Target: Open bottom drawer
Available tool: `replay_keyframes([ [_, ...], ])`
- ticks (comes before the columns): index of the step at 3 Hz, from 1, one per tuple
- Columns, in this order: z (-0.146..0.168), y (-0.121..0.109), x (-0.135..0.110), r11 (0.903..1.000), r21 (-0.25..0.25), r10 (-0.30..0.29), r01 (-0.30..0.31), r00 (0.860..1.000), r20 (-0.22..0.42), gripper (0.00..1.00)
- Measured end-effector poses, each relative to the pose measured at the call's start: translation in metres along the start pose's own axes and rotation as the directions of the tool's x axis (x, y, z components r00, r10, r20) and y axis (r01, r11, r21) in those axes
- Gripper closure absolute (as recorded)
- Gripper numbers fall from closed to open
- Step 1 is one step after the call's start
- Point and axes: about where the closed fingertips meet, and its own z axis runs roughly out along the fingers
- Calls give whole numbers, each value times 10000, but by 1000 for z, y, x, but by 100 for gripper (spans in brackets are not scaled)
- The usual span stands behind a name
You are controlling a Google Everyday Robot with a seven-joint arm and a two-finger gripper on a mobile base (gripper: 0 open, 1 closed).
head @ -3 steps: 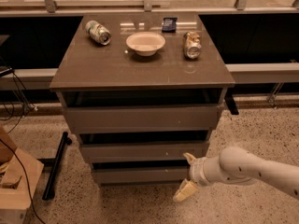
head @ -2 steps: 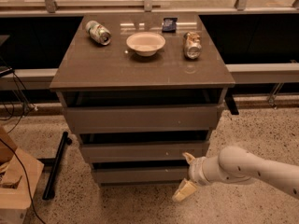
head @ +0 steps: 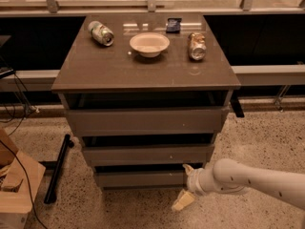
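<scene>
The bottom drawer (head: pixel 140 178) is the slim grey-brown front at the foot of the three-drawer cabinet. It sits nearly flush, with a dark gap above it. My gripper (head: pixel 185 185) reaches in from the right on a white arm, at the drawer's right end. Its upper finger (head: pixel 188 169) lies at the drawer's top edge and its lower finger (head: pixel 183 200) hangs below the front, so the fingers are spread apart. Nothing is held.
The cabinet top (head: pixel 143 68) carries a white bowl (head: pixel 149 44), one can lying down (head: pixel 101 33) (head: pixel 196 46), one can standing upright and a small dark packet (head: pixel 173 25). A black bar (head: pixel 57 168) lies on the speckled floor at left, beside a cardboard box.
</scene>
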Motion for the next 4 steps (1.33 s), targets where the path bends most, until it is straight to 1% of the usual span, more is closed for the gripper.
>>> replay_keyframes([
  [1, 25, -7, 17, 9994, 296, 149, -155, 9997, 211, 0],
  [2, 45, -19, 36, 9960, 773, 394, -438, 9975, 579, 0],
  [3, 64, -32, 50, 9930, 967, 605, -677, 9953, 752, 0],
  [4, 86, -48, 68, 9895, 1013, 956, -1032, 9924, 779, 0],
])
